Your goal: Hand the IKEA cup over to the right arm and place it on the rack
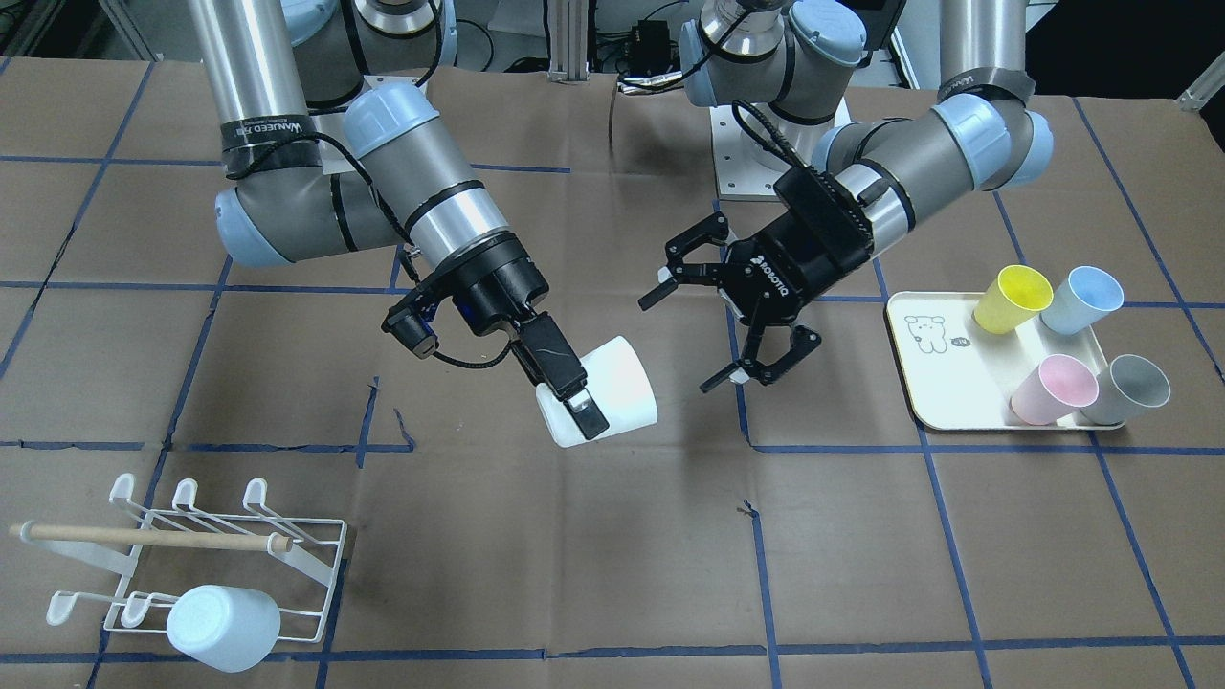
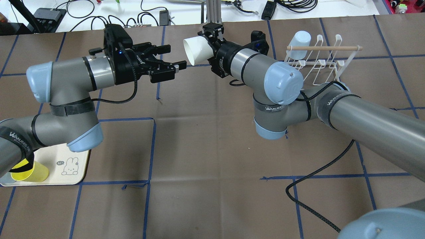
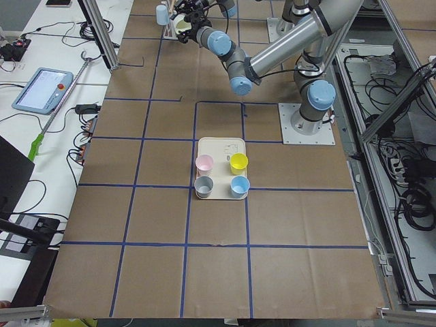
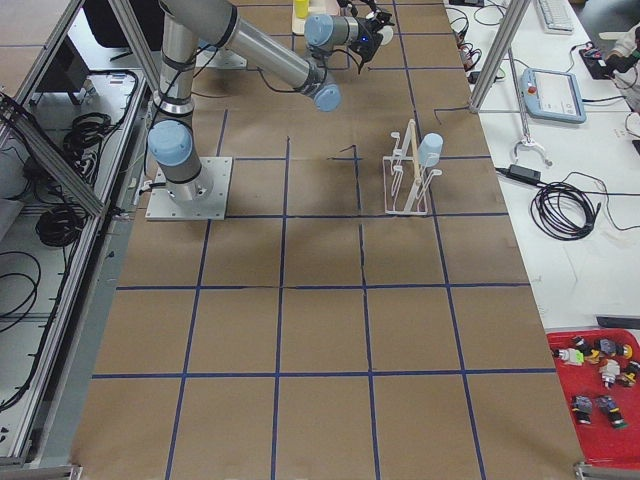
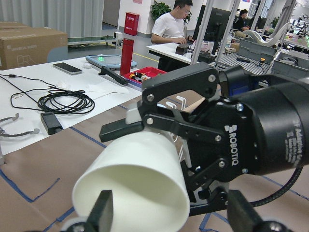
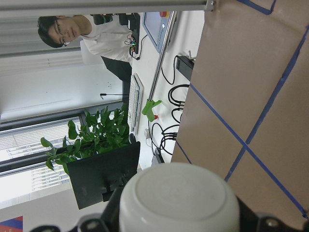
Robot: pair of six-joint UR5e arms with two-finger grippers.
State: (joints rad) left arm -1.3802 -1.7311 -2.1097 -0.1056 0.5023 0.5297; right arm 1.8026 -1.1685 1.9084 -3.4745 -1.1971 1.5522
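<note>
My right gripper (image 1: pixel 595 407) is shut on the white IKEA cup (image 1: pixel 617 388) near its base and holds it on its side above the table's middle. The cup's mouth faces my left gripper (image 1: pixel 681 342), the spindly claw, which is open and a short way off the rim. In the overhead view the cup (image 2: pixel 196 49) hangs between the right gripper (image 2: pixel 208 46) and the left gripper (image 2: pixel 175 56). The left wrist view shows the cup's mouth (image 5: pixel 140 183). The right wrist view shows its base (image 6: pixel 178 198). The white wire rack (image 1: pixel 230 550) stands on the right arm's side.
A pale cup (image 1: pixel 225 627) hangs on the rack's near end. On the left arm's side a cream tray (image 1: pixel 933 373) holds a yellow cup (image 1: pixel 1013 299), a blue cup (image 1: pixel 1081 299), a pink cup (image 1: pixel 1053 388) and a grey cup (image 1: pixel 1129 388).
</note>
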